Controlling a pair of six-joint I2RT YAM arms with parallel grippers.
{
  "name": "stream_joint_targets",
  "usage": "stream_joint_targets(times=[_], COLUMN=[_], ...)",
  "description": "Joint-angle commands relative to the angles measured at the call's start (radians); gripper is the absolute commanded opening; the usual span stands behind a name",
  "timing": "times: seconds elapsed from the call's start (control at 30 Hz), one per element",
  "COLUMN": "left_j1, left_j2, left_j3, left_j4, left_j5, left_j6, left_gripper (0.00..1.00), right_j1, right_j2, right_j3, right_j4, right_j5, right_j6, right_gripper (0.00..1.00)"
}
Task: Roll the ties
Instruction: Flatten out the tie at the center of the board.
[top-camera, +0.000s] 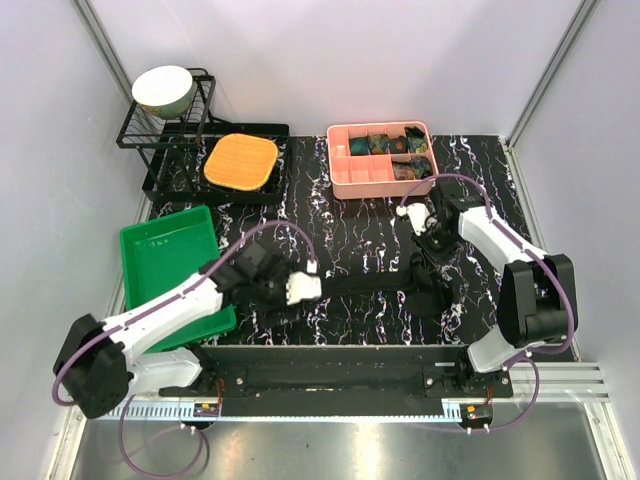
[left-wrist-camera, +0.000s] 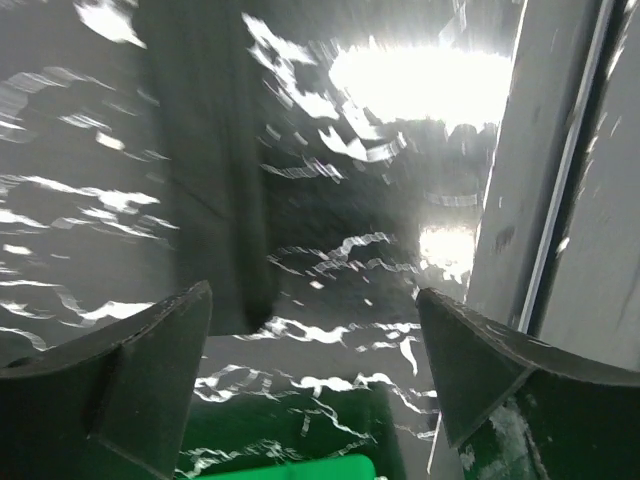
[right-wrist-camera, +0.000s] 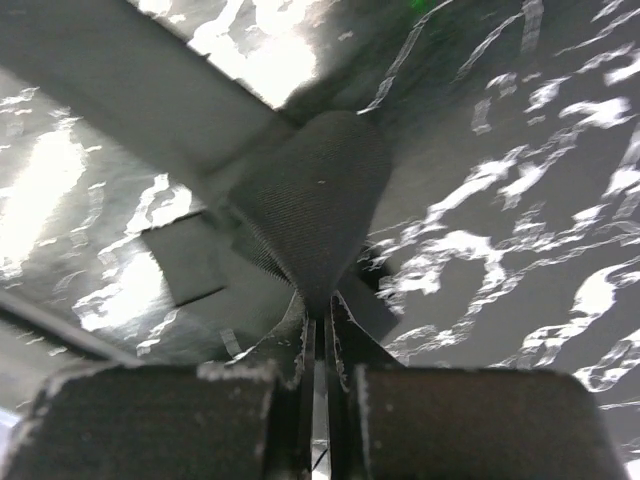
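The right gripper (right-wrist-camera: 318, 315) is pinching a fold of the black tie (right-wrist-camera: 318, 190) between its jaws; the left gripper (left-wrist-camera: 312, 300) is hovering, jaws spread wide.

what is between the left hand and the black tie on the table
Nothing visible. The open left hand is close to one end of the black tie, and its wrist view shows only bare marbled table between them. The right hand is shut on the tie's other end.
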Motion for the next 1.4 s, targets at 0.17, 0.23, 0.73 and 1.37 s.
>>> stream_joint_targets(times=[0.17,0.23,0.73,1.37], left_j1=[-0.055,-0.059,-0.079,0.438], left_j2=[0.045,0.042,0.215,0.694], left_j3=[-0.092,-0.122,-0.166,0.532], left_j4=[0.229,0.276,0.188,-0.523], left_j5=[-0.338,-0.348,-0.330,0.382], left_j6=[0.099,0.163,0.381,0.081], left_gripper=[0.89,0.88,0.17,0.00], right_j1=[-0.003,-0.005,-0.031,-0.074], right_j2=[-0.052,-0.064,-0.066,0.443], right_j3=[-0.093,-0.108,-0.102,0.261], right_j4=[0.121,0.122,0.046,-0.240], right_j5=[0.114,0.121,0.097,-0.061], right_j6=[-0.120,-0.140,-0.258,-0.641], right_gripper=[0.00,0.00,0.00,0.00])
